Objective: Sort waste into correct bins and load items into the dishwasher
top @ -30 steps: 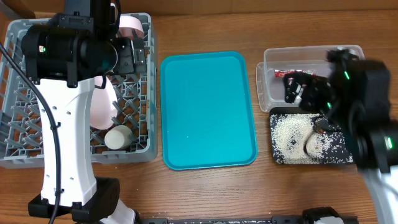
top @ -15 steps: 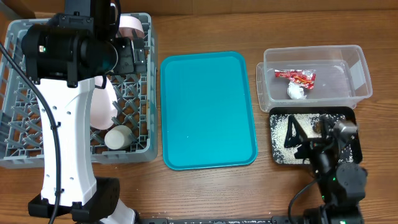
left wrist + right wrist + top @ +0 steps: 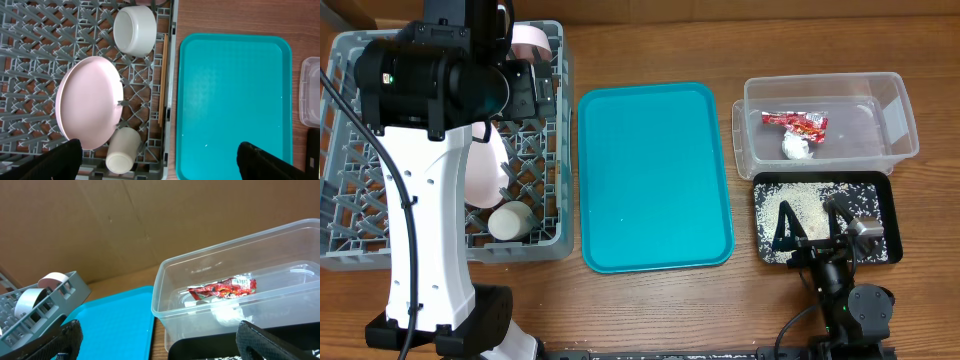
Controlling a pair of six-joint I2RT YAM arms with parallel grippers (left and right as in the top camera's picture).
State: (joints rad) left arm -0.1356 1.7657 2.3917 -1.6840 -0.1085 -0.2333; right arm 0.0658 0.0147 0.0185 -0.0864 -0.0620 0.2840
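**Right arm pulled back toward the table's near edge**

Your right gripper (image 3: 810, 228) has drawn back from over the clear tub (image 3: 895, 110) and now hangs at the near edge of the black tray (image 3: 887, 195). Its fingers are spread wide and hold nothing. Your left arm has not shifted. It stays above the dish rack (image 3: 350, 200), and the left gripper (image 3: 167, 162) is likewise spread wide and empty in the wrist view.

The red wrapper (image 3: 796, 121) and the white tissue (image 3: 797, 148) lie together in the clear tub. The grains (image 3: 800, 205) are scattered over the black tray.

In the rack you have the pink plate (image 3: 90, 107), with the cup (image 3: 122, 150) on its side just beside it. There is also a white bowl (image 3: 135, 30), and the chopsticks (image 3: 163, 75) lie along the wall nearest the teal tray (image 3: 655, 175).
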